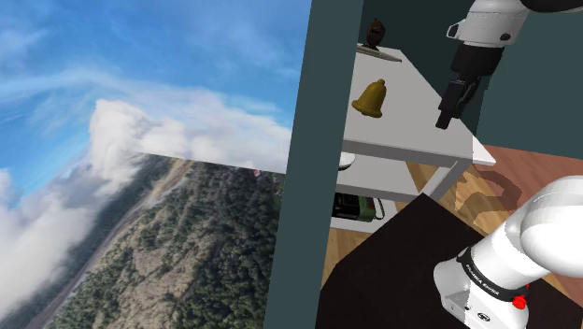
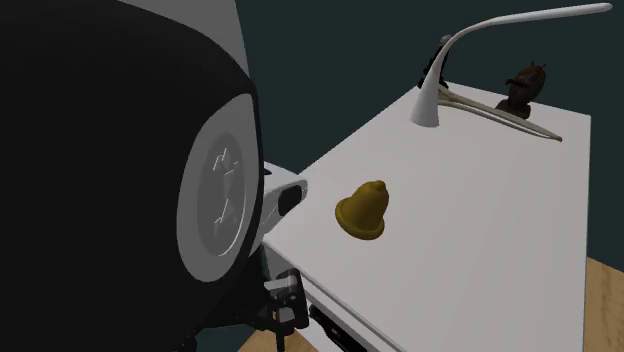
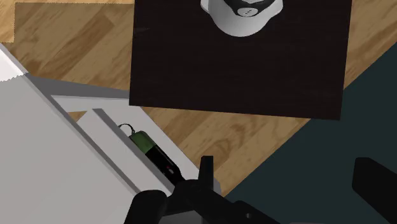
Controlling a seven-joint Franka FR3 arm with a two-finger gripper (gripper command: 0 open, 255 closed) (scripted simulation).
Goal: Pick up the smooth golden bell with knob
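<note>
Beyond the gripper (image 1: 443,120), past the edge of a dark teal wall (image 1: 313,187), a backdrop of blue sky, cloud and wooded hillside (image 1: 140,168) spreads wide. Closer, the white surface (image 1: 411,140) lies under and beside the gripper, with a lower shelf (image 1: 378,176) beneath its top and a wooden floor (image 1: 523,173) under it all.

The dark stand (image 3: 242,63) sits on that floor, ahead of the gripper in the wrist view, and carries the arm's white base (image 3: 242,16). The white arm (image 1: 490,28) is directly above the gripper.

The gripper hangs over the end of the surface nearest the stand and touches nothing. In the wrist view its two black fingers (image 3: 205,175) stand wide apart with nothing between them.

A white lamp (image 2: 430,100) with a long curved neck stands at the far end of the surface, well apart from the gripper. The golden bell (image 1: 370,98), with a knob on top, stands mouth down on the surface. It is apart from the gripper, off to its side toward the shoulder view's left.

Farther from the gripper than the bell, a small dark brown figurine (image 2: 523,88) sits near the lamp, beside a long thin pale object (image 2: 500,112). A green object (image 3: 149,147) lies on the lower shelf, below the gripper.
</note>
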